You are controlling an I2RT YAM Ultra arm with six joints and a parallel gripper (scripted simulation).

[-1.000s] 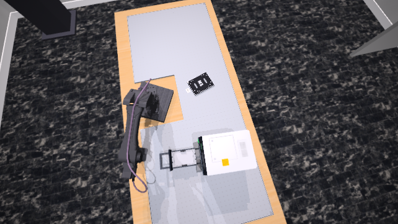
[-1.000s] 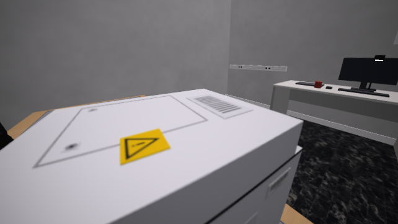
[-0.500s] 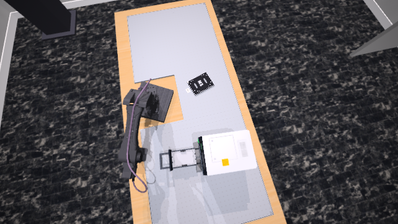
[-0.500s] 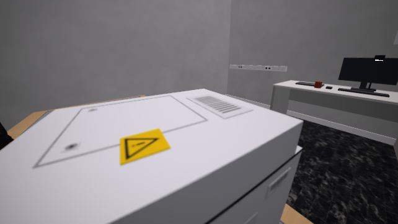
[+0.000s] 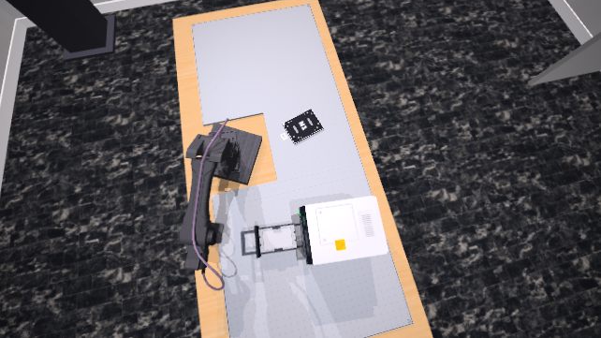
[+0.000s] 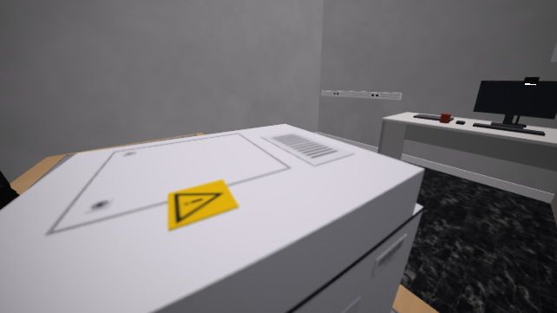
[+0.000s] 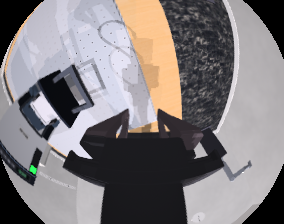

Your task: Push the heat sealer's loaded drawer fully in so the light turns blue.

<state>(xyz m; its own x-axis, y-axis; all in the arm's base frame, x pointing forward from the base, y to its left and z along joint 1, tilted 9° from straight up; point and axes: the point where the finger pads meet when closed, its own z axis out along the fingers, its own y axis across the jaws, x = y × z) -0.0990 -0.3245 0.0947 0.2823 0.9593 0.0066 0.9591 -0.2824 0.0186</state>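
Observation:
The white heat sealer (image 5: 346,229) stands on the grey mat at the table's right side and fills the exterior view (image 6: 208,216). Its drawer (image 5: 273,239) is pulled out to the left, with the pale sheet and dark frame on the plate. The dark front bar (image 5: 256,242) is at its left end. The light (image 5: 300,215) is green, and it also shows in the wrist view (image 7: 33,171). My gripper (image 5: 196,258) is left of the drawer, apart from it, near the table's left edge. In the wrist view its fingers stand partly apart with nothing between them, and the drawer (image 7: 56,92) lies to the left.
The arm's dark base plate (image 5: 236,149) sits behind the gripper. A purple cable (image 5: 212,280) loops beside the wrist. A black marker board (image 5: 303,125) lies on the mat behind the sealer. The orange table edge (image 5: 206,299) and the dark floor are close on the left.

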